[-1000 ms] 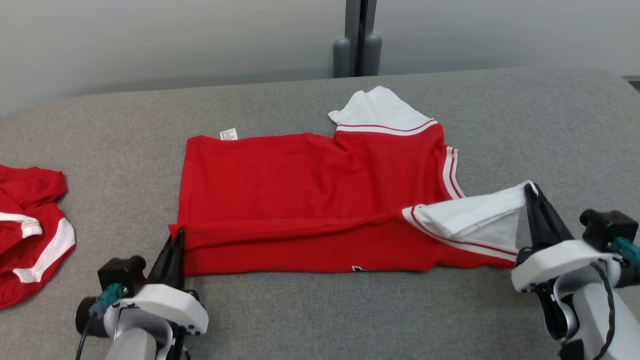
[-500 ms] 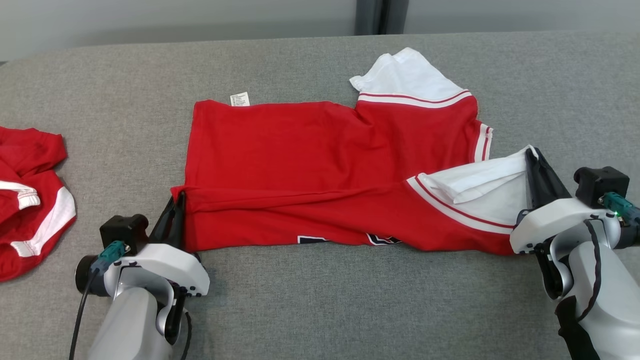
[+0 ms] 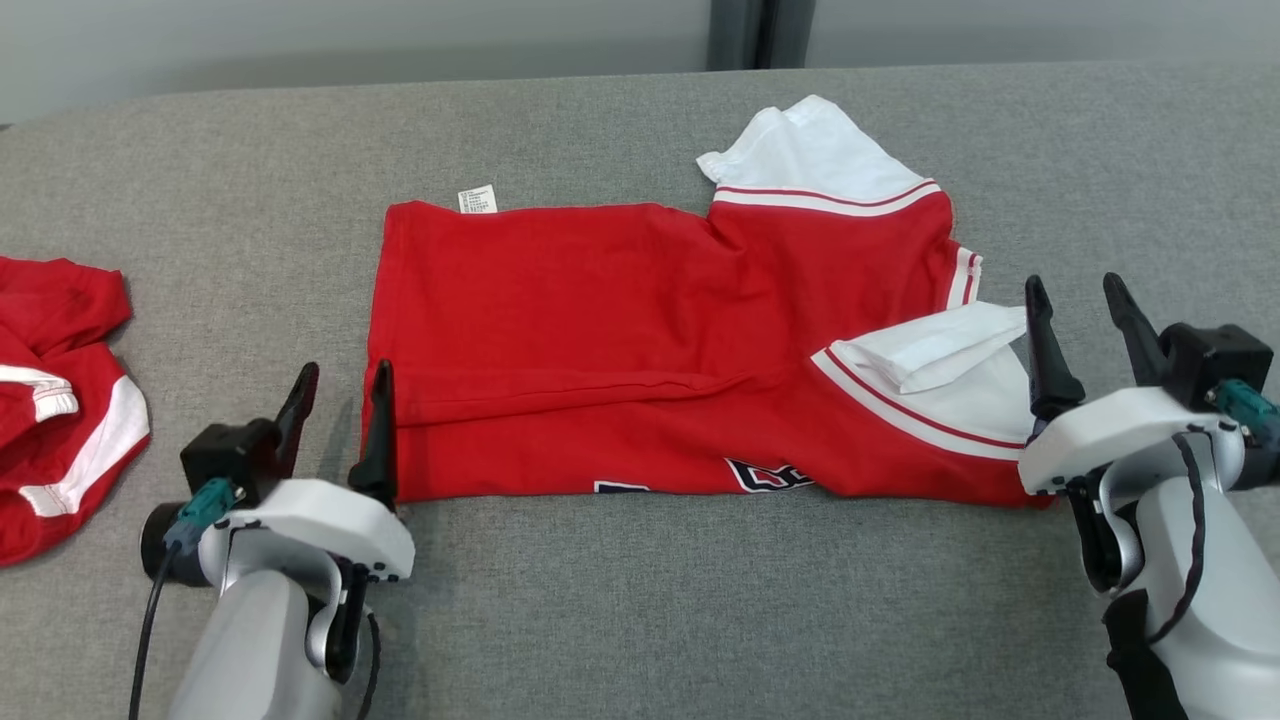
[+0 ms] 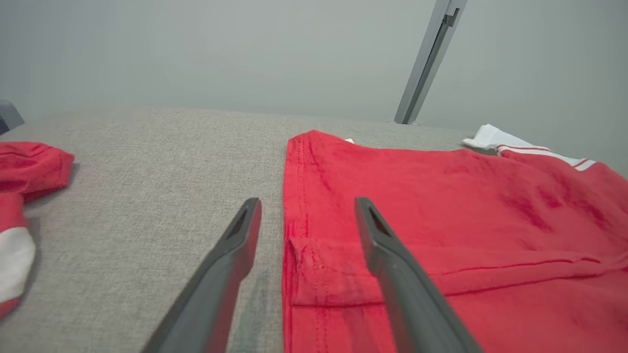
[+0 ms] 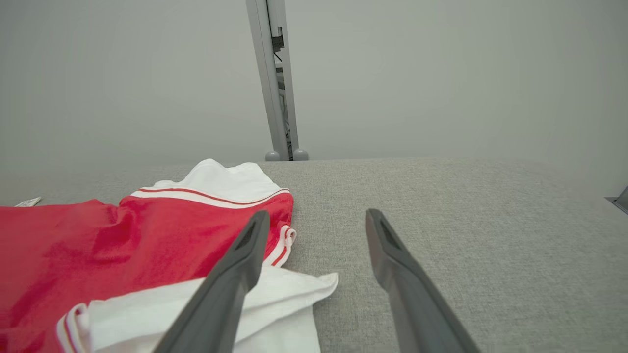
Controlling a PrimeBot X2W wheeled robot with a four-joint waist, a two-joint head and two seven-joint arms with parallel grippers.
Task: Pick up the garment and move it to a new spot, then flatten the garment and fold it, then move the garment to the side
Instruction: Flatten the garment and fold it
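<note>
The garment (image 3: 620,310) is a red shirt with white sleeves and red-white trim, lying partly folded on the grey padded table (image 3: 640,600). Its near edge is doubled over into a band. My left gripper (image 3: 340,375) stands open at the shirt's near left corner (image 4: 304,264), which lies between its fingers, nothing gripped. My right gripper (image 3: 1075,285) is open just right of the folded white sleeve (image 3: 940,345), holding nothing. In the right wrist view the white sleeve (image 5: 274,299) lies under the left finger (image 5: 230,274). The left wrist view has the red hem (image 4: 314,196) running between the fingers.
A second red-and-white garment (image 3: 55,400) lies crumpled at the table's left edge, also in the left wrist view (image 4: 24,166). A grey post (image 3: 760,30) stands behind the table against a pale wall. Bare grey table surface runs along the near side and far right.
Both grippers were shut on the shirt, left on the near corner and right on the white sleeve; both have opened and let go. The sleeve has dropped flat. The camera tilted down earlier.
</note>
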